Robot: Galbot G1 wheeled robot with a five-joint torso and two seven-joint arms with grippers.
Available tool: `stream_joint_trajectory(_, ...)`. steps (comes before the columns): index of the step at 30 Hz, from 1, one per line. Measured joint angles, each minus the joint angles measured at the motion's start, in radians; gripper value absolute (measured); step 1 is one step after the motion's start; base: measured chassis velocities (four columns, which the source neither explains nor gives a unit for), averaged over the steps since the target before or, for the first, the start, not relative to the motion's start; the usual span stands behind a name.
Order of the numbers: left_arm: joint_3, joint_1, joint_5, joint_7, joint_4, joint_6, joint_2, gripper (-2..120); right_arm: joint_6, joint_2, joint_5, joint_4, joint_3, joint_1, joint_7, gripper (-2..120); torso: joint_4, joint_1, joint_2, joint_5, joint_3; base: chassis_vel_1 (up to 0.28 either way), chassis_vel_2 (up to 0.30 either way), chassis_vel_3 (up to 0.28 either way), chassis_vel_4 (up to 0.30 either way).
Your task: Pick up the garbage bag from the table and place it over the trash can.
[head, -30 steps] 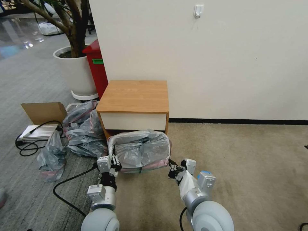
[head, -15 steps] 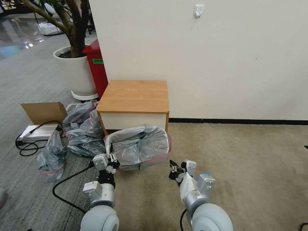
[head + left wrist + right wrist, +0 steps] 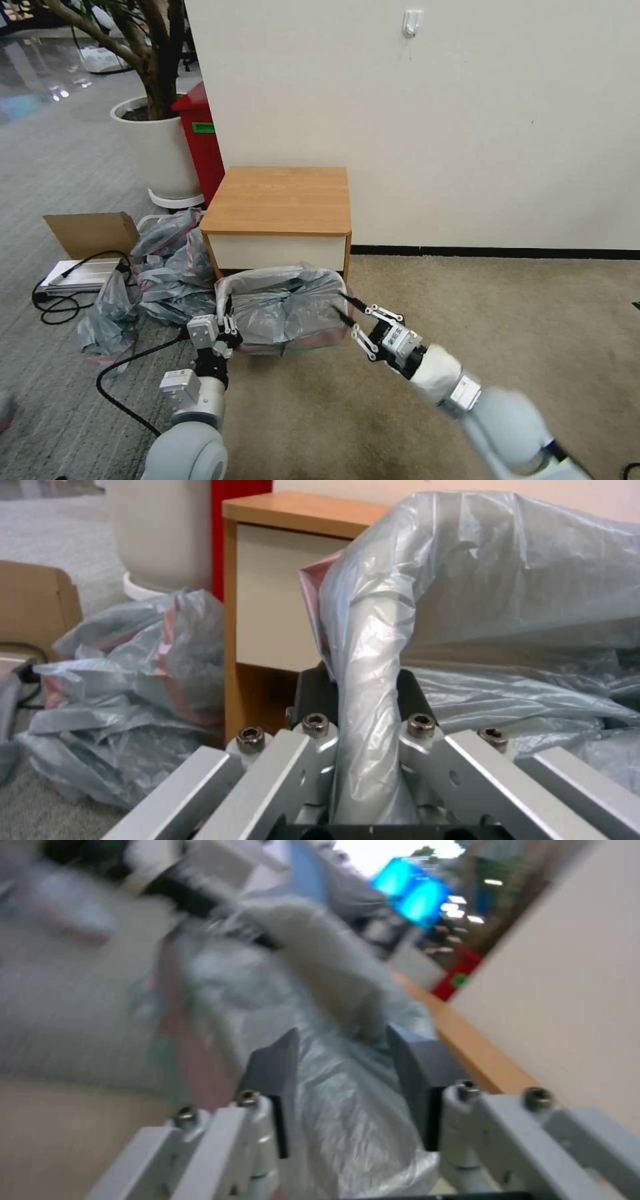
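The garbage bag [image 3: 283, 313] sits over the trash can [image 3: 373, 645] on the floor, just in front of the table [image 3: 280, 200]. The right gripper [image 3: 348, 319] reaches out to the bag's right rim, fingers apart around it. The left gripper [image 3: 223, 328] pinches the left rim. No writing can be read.

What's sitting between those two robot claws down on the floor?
In the head view, the garbage bag, draped over the trash can, lies between the left gripper and the right gripper.

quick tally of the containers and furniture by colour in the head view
beige: 1, the trash can under the garbage bag
red: 1, the tall bin
white: 1, the plant pot
brown: 1, the cardboard box
orange-brown: 1, the table
total: 5
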Motion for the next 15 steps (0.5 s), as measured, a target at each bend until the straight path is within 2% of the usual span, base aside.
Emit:
stream_joint_trajectory(2, -0.001, 0.005, 0.003, 0.005, -0.001, 0.001, 0.006, 5, -0.003, -0.031, -0.009, 0.000, 0.001, 0.022, -0.068, 48, 0.0000, 0.000, 0.000, 0.0000, 0.000, 0.000, 0.000, 0.000, 0.000)
stream_joint_trajectory(3, -0.001, 0.005, 0.003, 0.005, -0.001, 0.001, 0.006, 5, -0.003, -0.031, -0.009, 0.000, 0.001, 0.022, -0.068, 48, 0.0000, 0.000, 0.000, 0.0000, 0.000, 0.000, 0.000, 0.000, 0.000)
stream_joint_trajectory(7, 0.008, 0.007, 0.017, 0.007, 0.000, 0.001, 0.001, 5, -0.017, -0.032, -0.009, -0.022, -0.013, 0.040, -0.093, 64, 0.0000, 0.000, 0.000, -0.0001, 0.000, 0.000, 0.000, 0.000, 0.000)
stream_joint_trajectory(8, 0.008, 0.007, 0.017, 0.007, 0.000, 0.001, 0.001, 5, -0.017, -0.032, -0.009, -0.022, -0.013, 0.040, -0.093, 64, 0.0000, 0.000, 0.000, -0.0001, 0.000, 0.000, 0.000, 0.000, 0.000)
stream_joint_trajectory(9, 0.016, 0.008, 0.027, 0.008, 0.003, -0.001, -0.001, 5, -0.019, -0.025, -0.009, -0.036, -0.019, 0.045, -0.104, 72, 0.0000, 0.000, 0.000, 0.0000, 0.000, 0.000, 0.000, 0.000, 0.000)
stream_joint_trajectory(11, 0.024, 0.009, 0.034, 0.009, 0.005, -0.002, -0.002, 5, -0.019, -0.022, -0.016, -0.052, -0.028, 0.053, -0.117, 80, 0.0000, 0.000, 0.000, -0.0001, 0.000, 0.000, 0.000, 0.000, 0.000)
stream_joint_trajectory(14, 0.031, 0.009, 0.040, 0.010, 0.006, -0.003, -0.001, 5, -0.023, -0.022, -0.024, -0.066, -0.035, 0.068, -0.129, 87, 0.0000, 0.000, 0.000, 0.0000, 0.000, 0.000, 0.000, 0.000, 0.000)
stream_joint_trajectory(15, 0.034, 0.009, 0.042, 0.011, 0.007, -0.003, 0.000, 5, -0.023, -0.023, -0.028, -0.072, -0.036, 0.075, -0.137, 85, 0.0000, 0.000, 0.000, 0.0000, 0.000, 0.000, 0.000, 0.000, 0.000)
